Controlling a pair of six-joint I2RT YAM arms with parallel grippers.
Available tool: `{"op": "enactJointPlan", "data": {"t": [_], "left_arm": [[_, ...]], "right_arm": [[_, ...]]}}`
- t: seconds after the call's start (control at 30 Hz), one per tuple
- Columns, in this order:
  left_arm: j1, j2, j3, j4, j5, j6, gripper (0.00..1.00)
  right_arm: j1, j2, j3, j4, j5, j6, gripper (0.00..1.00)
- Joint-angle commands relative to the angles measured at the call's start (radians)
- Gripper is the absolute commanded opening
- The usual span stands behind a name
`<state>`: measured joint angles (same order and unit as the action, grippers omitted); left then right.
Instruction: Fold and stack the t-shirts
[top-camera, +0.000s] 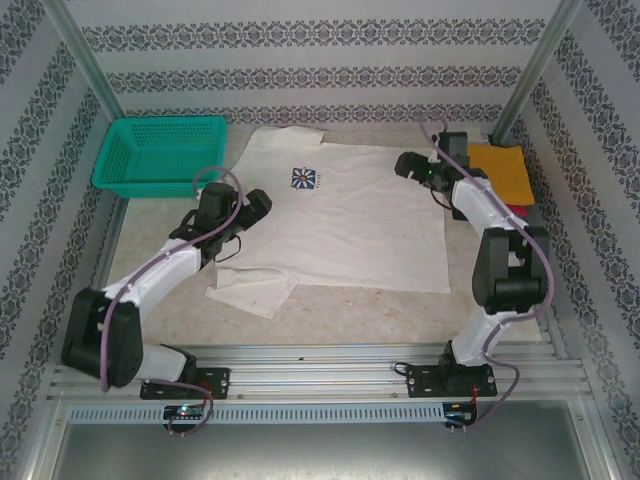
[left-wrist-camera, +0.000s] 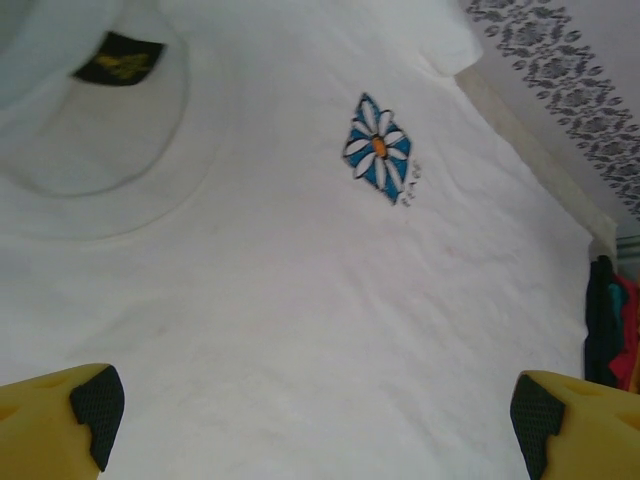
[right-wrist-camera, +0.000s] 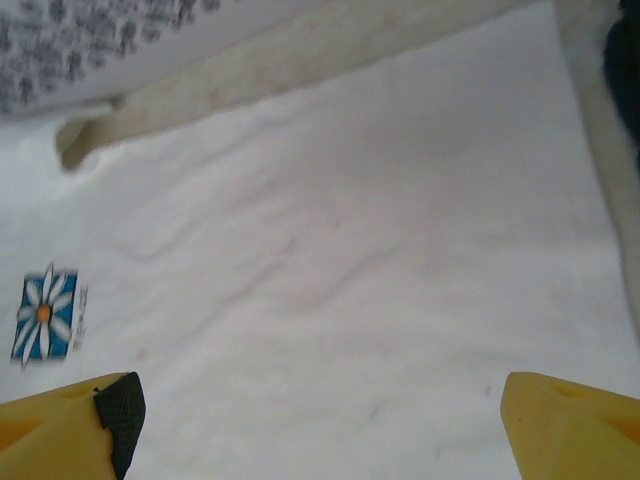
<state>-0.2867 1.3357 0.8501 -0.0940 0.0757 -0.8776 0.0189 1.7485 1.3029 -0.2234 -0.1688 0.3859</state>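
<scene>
White t-shirt (top-camera: 350, 230) spread flat beside teal basket (top-camera: 160, 186); left gripper (left-wrist-camera: 315, 415), right gripper (right-wrist-camera: 320, 415) over t-shirt, jaws wide apart, empty

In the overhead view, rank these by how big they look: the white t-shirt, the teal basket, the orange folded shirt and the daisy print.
1. white t-shirt
2. teal basket
3. orange folded shirt, partly hidden
4. daisy print

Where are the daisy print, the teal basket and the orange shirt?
daisy print (left-wrist-camera: 379, 148), left wrist view, its orange centre.
teal basket (top-camera: 140, 186), top external view, near wall.
orange shirt (top-camera: 505, 172), top external view, flat middle.
</scene>
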Motion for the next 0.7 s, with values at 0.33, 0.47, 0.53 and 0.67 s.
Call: {"op": "enactJointPlan", "data": {"t": [0.33, 0.47, 0.53, 0.67], "left_arm": [[0.083, -0.404, -0.244, -0.420, -0.109, -0.028, 1.00], [0.254, -0.445, -0.240, -0.430, 0.000, 0.027, 1.00], [0.304, -0.432, -0.229, -0.432, 0.039, 0.055, 1.00], [0.349, -0.405, -0.217, -0.431, 0.080, 0.078, 1.00]], "right_arm": [[0.535, -0.227, -0.300, 0.064, -0.135, -0.058, 0.62], [0.730, -0.127, -0.235, 0.072, -0.152, -0.080, 0.44], [0.811, -0.049, -0.179, 0.081, -0.180, -0.083, 0.40], [0.939, 0.096, -0.073, 0.056, -0.181, -0.116, 0.34]]}}
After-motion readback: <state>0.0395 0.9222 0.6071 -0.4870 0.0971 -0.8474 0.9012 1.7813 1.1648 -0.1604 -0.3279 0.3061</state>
